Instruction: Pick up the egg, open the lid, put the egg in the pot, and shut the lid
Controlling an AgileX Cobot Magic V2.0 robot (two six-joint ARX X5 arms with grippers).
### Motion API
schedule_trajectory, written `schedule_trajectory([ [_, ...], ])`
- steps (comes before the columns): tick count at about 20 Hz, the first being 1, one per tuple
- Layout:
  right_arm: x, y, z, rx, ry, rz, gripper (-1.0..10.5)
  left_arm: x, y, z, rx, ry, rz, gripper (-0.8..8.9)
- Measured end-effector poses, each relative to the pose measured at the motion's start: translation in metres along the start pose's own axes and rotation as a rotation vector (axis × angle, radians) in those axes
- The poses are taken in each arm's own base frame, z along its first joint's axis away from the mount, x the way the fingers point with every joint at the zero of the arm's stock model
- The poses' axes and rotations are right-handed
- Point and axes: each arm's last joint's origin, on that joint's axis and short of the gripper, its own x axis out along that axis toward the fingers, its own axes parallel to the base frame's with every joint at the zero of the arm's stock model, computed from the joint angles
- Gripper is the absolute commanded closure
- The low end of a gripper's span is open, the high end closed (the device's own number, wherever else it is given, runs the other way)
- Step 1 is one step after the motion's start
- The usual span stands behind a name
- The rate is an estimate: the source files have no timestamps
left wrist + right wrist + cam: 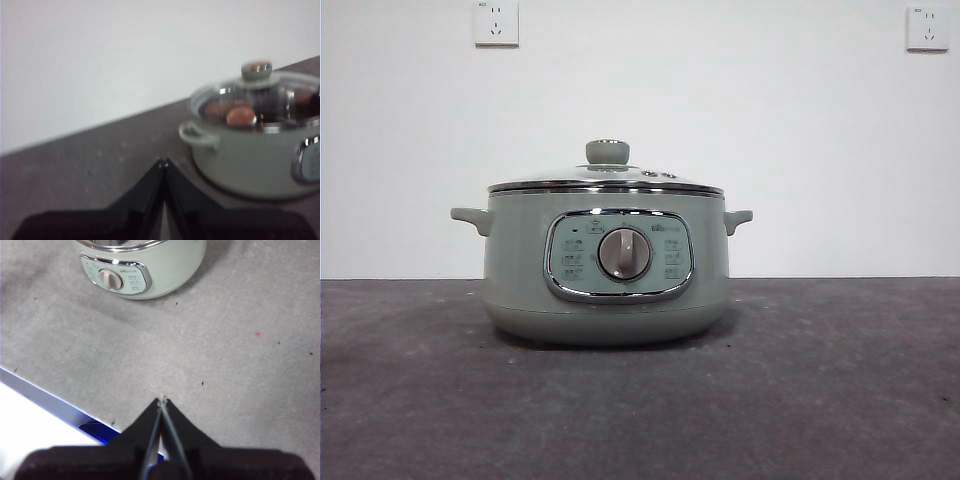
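Lid (607, 178) seated on pot (606, 290), knob up. Egg (240, 116) inside pot, seen through glass in left wrist view; other brownish shapes beside it may be reflections, cannot tell. Left gripper (163, 162) near pot's side handle, jaws together, empty. Right gripper (161, 400) well apart from pot's dial side, jaws together, empty, above worktop (240, 365).

Task looks done. Risks: arm swinging near pot could clip handle and shift lid; seating at pot's far rim unconfirmed.

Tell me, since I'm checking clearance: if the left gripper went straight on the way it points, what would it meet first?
Probably the white wall; the left gripper, jaws shut, points past the pot, which sits off to one side.
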Motion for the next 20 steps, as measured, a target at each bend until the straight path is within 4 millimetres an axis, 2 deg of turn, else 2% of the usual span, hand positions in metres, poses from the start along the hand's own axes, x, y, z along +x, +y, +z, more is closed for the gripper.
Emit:
schedule_trajectory([
  [3, 0.000, 0.000, 0.000, 0.000, 0.000, 0.000, 9.5, 0.004, -0.006, -0.044, -0.082, 0.042, 0.016, 8.17],
  [5, 0.000, 0.000, 0.000, 0.000, 0.000, 0.000, 9.5, 0.007, -0.008, -0.062, -0.120, 0.068, 0.034, 8.17],
  [20, 0.000, 0.000, 0.000, 0.000, 0.000, 0.000, 9.5, 0.007, -0.008, -0.068, -0.171, 0.130, 0.038, 8.17],
])
